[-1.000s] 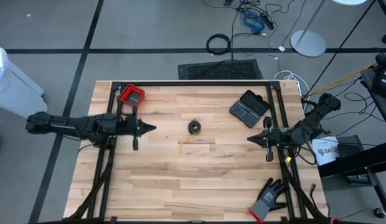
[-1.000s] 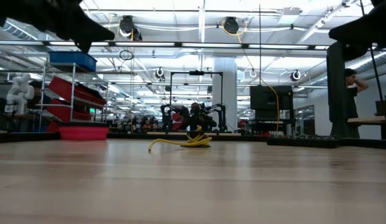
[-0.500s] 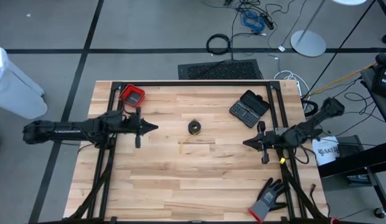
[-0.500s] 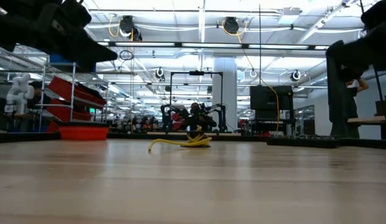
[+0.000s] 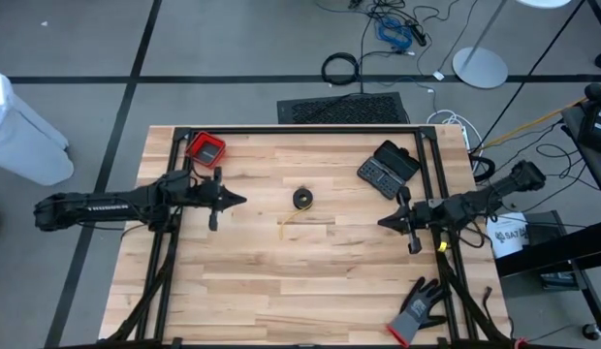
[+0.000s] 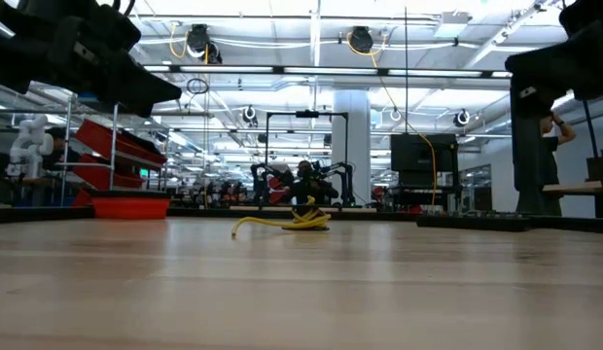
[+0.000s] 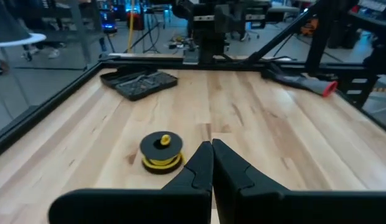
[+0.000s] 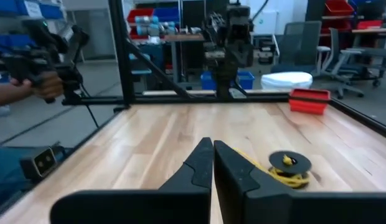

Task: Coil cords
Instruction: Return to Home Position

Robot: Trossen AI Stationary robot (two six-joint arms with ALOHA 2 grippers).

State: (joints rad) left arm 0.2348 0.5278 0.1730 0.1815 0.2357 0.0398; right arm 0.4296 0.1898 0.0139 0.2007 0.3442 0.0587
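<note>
The cords [image 5: 301, 198] lie on the middle of the wooden table as one small round coil, black and yellow, with a loose yellow end [image 5: 284, 226] trailing toward the near edge. The coil also shows in the left wrist view [image 7: 161, 152], the right wrist view [image 8: 289, 168] and the low view [image 6: 294, 221]. My left gripper [image 5: 242, 201] hovers shut to the left of the coil, pointing at it, well apart from it. My right gripper [image 5: 382, 222] hovers shut to the right of the coil, also apart and pointing toward it.
A red bin [image 5: 205, 148] stands at the far left and an open black tool case [image 5: 388, 169] at the far right. A grey-black glove [image 5: 419, 308] lies at the near right corner. Black frame rails [image 5: 300, 129] run along the far and side edges.
Both grippers have sunk a little toward the table while their arms swung, and both stay shut. My right gripper has also drifted slightly toward the near edge. The cords have not moved.
</note>
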